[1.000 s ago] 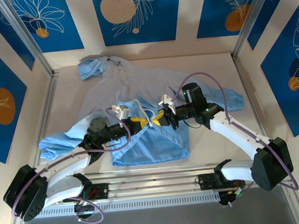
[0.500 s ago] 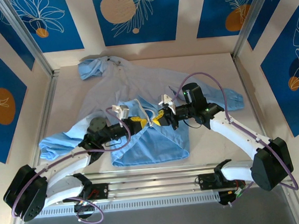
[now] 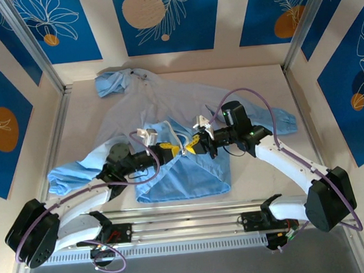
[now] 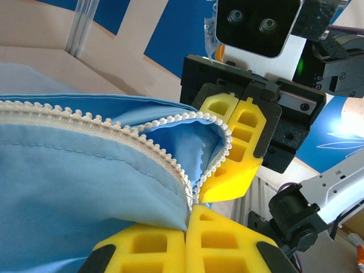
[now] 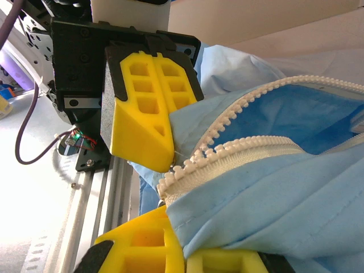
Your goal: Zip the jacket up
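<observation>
The light-blue jacket [image 3: 188, 176] lies spread on the table with its front hem lifted at the middle. My left gripper [image 3: 175, 150] and right gripper [image 3: 192, 146] meet tip to tip there. In the left wrist view my left gripper [image 4: 190, 227] is shut on one front edge of the jacket [image 4: 85, 182], beside its whitish zipper teeth [image 4: 114, 128]. The right gripper [image 4: 233, 148] faces it. In the right wrist view my right gripper [image 5: 185, 256] is shut on the other edge of the jacket [image 5: 273, 199], just under the zipper teeth [image 5: 239, 153]. The two tooth rows stand apart and converge at the fingertips.
The hood [image 3: 112, 82] lies at the back left; one sleeve [image 3: 69, 172] is bunched at the left and the other sleeve [image 3: 281, 120] reaches right. An aluminium rail [image 3: 188, 226] runs along the near edge. Patterned blue walls [image 3: 161, 19] close in the table.
</observation>
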### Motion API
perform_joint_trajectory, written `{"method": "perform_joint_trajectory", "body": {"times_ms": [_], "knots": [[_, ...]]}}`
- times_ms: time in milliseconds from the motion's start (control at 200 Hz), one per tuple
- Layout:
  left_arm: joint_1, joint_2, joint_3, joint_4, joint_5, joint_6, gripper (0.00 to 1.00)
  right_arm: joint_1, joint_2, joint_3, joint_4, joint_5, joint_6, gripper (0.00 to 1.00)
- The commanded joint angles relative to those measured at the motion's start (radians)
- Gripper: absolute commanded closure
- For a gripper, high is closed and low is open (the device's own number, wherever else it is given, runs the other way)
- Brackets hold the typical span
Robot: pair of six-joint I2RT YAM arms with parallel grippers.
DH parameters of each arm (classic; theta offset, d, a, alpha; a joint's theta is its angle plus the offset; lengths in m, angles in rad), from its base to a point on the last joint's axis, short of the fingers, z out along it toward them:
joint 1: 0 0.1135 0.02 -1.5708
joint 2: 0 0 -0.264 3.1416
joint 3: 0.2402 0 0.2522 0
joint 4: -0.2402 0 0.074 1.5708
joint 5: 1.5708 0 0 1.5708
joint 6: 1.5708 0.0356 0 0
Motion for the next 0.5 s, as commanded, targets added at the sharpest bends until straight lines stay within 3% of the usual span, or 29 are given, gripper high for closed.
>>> {"method": "perform_joint_trajectory", "body": {"times_ms": [0, 495], "knots": [[-0.008, -0.001, -0.021, 0.055, 0.032, -0.004, 1.0, -0.009, 0.012, 0.037, -0.013, -0.071, -0.01, 1.0], [-0.008, -0.019, -0.043, 0.035, 0.022, 0.011, 1.0, -0.029, 0.04, 0.065, -0.016, -0.127, 0.035, 1.0]]}}
